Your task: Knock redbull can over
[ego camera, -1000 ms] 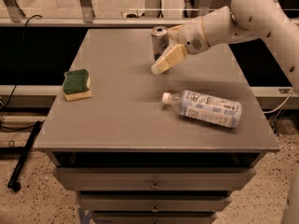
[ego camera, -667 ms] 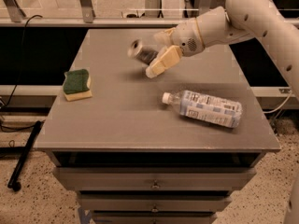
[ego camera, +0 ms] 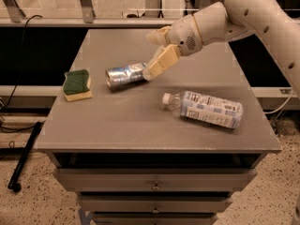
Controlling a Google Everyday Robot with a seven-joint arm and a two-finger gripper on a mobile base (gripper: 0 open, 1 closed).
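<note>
The redbull can [ego camera: 123, 75] lies on its side on the grey table [ego camera: 140, 121], left of centre, its silver end pointing left toward the sponge. My gripper [ego camera: 157, 55] is just right of the can, and its lower cream finger [ego camera: 160, 62] touches the can's right end. The upper finger [ego camera: 158, 35] is spread well away from the lower one, so the gripper is open and holds nothing. The white arm comes in from the upper right.
A clear plastic bottle [ego camera: 206, 108] with a white-blue label lies on its side at the right front. A green-and-yellow sponge [ego camera: 77, 84] sits near the left edge. Drawers are below the tabletop. A rail runs behind the table.
The can stood upright at the back a second ago; it has tipped and now lies flat to the left. My gripper has swept left after it.
</note>
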